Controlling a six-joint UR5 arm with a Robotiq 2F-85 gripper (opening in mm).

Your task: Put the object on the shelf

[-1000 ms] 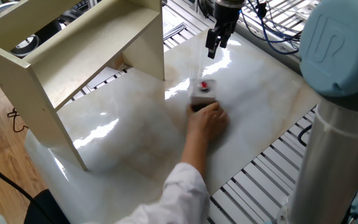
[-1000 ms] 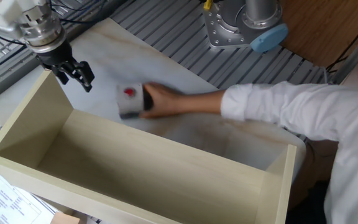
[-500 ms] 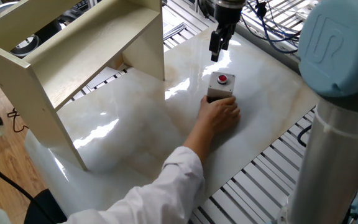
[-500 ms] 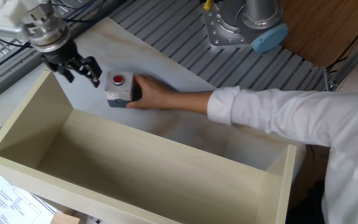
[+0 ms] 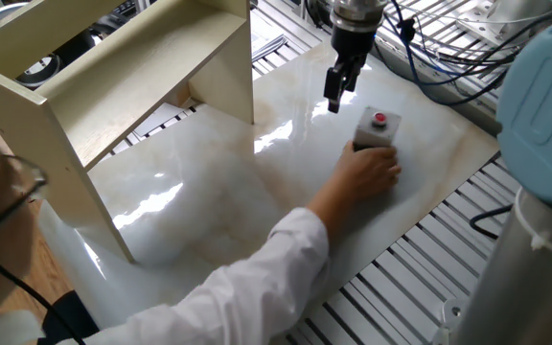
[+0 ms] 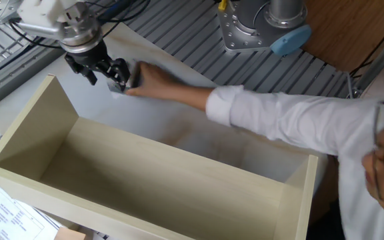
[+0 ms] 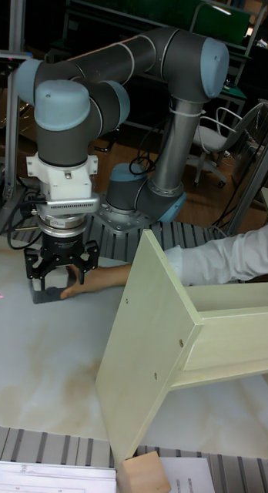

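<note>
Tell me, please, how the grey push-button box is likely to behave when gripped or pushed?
The push-button box looks rigid, so it should hold its shape. Its flat sides suggest sliding, not rolling, on the glossy table. A person's hand moves it alone, so it is probably light.

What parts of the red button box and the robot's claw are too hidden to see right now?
- The other fixed view: the object is mostly covered by the gripper and the person's hand; its red button is hidden.
- Tall fixed view: the gripper stands in front of the object, hiding its top and button.
- One fixed view: the hand covers the near side of the object; the shelf is cut off by the top edge.
</note>
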